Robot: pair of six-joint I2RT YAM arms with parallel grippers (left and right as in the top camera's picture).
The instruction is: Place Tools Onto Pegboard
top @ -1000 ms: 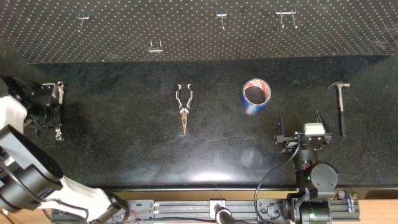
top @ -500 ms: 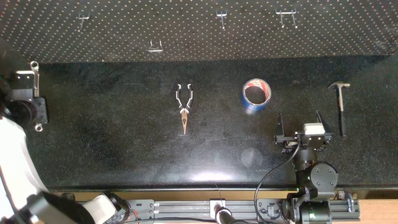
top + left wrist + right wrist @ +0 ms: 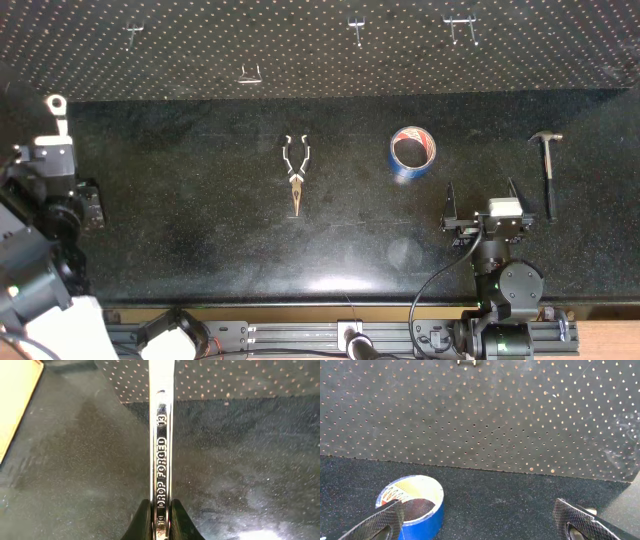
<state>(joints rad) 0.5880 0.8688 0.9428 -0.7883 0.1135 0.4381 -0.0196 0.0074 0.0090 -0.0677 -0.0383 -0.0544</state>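
Pinching the shaft of a wrench (image 3: 161, 435) between its fingers, the left gripper (image 3: 161, 519) is at the 9 o'clock edge of the surface (image 3: 200, 220), with the wrench pointing toward 12 o'clock and the pegboard (image 3: 300, 45). The right gripper (image 3: 481, 190) rests spread wide at 4 o'clock, just 5 o'clock of the tape roll (image 3: 412, 152). Pliers (image 3: 295, 172) lie centred; the hammer (image 3: 547, 172) lies at 3 o'clock.

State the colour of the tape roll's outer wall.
Blue; the tape roll shows it best in the right wrist view.
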